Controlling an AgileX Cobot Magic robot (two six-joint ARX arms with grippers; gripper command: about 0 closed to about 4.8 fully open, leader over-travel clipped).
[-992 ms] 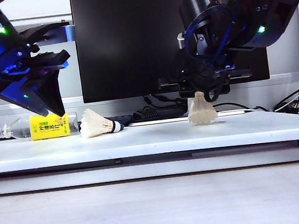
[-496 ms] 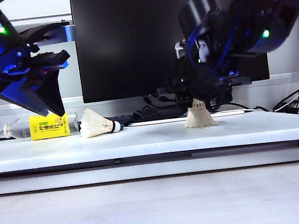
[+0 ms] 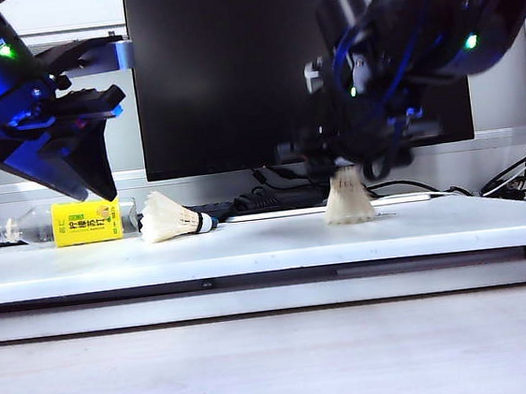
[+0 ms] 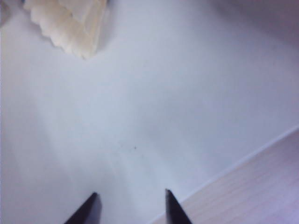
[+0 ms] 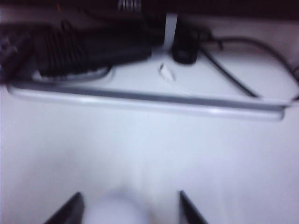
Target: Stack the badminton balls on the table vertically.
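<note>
Spreading off the upright shuttlecock [image 3: 349, 199], right gripper [image 5: 128, 207] fingers (left gripper [image 4: 130, 207] unmoved, parted, empty).

On the long white desk board [image 3: 249, 245], the white feather shuttlecock lying on its side [image 3: 173, 218] sits left of centre in the exterior view, cork toward the right. The white feather shuttlecock standing upright [image 3: 349, 199] is well apart, right of centre. My left gripper [image 3: 101, 181] hangs at upper left, above and just left of the lying one, empty. My right gripper [image 3: 349, 162] sits directly over the standing one. The yellow-labelled clear plastic bottle [image 3: 73, 223] lies at far left, the flat black monitor [image 3: 231, 69] behind everything.
</note>
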